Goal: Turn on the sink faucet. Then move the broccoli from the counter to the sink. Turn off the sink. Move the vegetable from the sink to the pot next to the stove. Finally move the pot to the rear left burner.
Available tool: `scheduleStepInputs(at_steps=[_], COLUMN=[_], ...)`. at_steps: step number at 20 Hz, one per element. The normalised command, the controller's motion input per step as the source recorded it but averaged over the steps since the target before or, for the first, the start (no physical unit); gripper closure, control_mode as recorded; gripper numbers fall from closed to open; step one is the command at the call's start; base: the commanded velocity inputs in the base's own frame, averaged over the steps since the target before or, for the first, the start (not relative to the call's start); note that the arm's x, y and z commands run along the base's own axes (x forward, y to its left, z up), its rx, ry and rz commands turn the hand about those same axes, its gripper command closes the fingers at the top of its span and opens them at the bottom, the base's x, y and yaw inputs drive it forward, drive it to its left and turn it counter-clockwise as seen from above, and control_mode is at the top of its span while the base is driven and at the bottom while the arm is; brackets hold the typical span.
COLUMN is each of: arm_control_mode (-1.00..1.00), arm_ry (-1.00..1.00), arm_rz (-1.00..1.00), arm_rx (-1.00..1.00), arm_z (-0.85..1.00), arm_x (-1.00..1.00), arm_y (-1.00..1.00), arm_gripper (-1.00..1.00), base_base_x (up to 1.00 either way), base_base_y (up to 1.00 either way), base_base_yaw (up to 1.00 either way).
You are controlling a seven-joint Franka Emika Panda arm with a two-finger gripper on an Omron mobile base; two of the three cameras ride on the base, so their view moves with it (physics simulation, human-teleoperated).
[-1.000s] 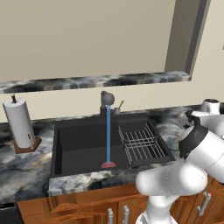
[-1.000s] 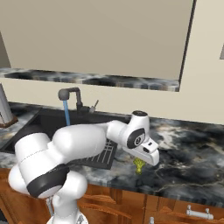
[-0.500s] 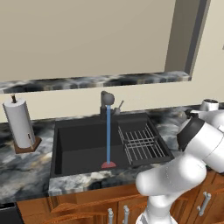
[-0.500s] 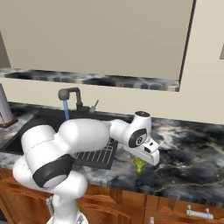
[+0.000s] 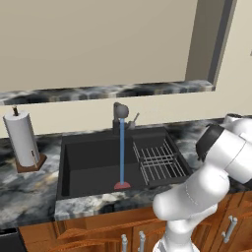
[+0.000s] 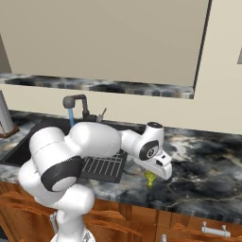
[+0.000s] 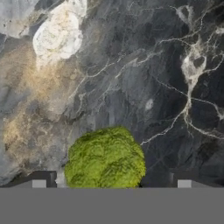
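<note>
The green broccoli point(image 7: 105, 158) lies on the dark marble counter point(image 7: 144, 78) to the right of the sink point(image 5: 88, 157). My gripper point(image 7: 111, 183) hangs right over it, open, with a dark fingertip on each side and apart from the floret. In the right base view the broccoli point(image 6: 150, 177) peeks out under my hand, where the gripper point(image 6: 153, 174) points down at the counter. The faucet point(image 5: 120, 110) is on, and a blue stream of water point(image 5: 121, 152) falls into the basin. The pot and the stove are out of view.
A wire dish rack point(image 5: 160, 160) lies in the right half of the sink. A paper towel roll point(image 5: 22, 140) stands on the counter to the left. A marble ledge point(image 5: 123, 91) runs along the back wall above the faucet.
My arm's elbow has swung to the side and the hand has sunk a little over the broccoli. The broccoli has not moved and the water keeps running.
</note>
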Motion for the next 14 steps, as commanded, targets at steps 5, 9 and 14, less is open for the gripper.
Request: scheduleStepInputs(at_steps=[5, 9, 14], arm_control_mode=[-1.0, -1.0, -1.0], arm_ry=[0.01, 0.0, 0.0], arm_rz=[0.0, 0.0, 0.0], arm_rx=[0.01, 0.01, 0.02], arm_z=[-0.16, -0.13, -0.13], arm_x=[0.04, 0.01, 0.0], arm_y=[0.0, 0.0, 0.0], arm_gripper=[-1.0, -1.0, -1.0], base_base_x=[0.0, 0.0, 0.0], base_base_y=[0.0, 0.0, 0.0], base_base_yaw=[0.0, 0.0, 0.0])
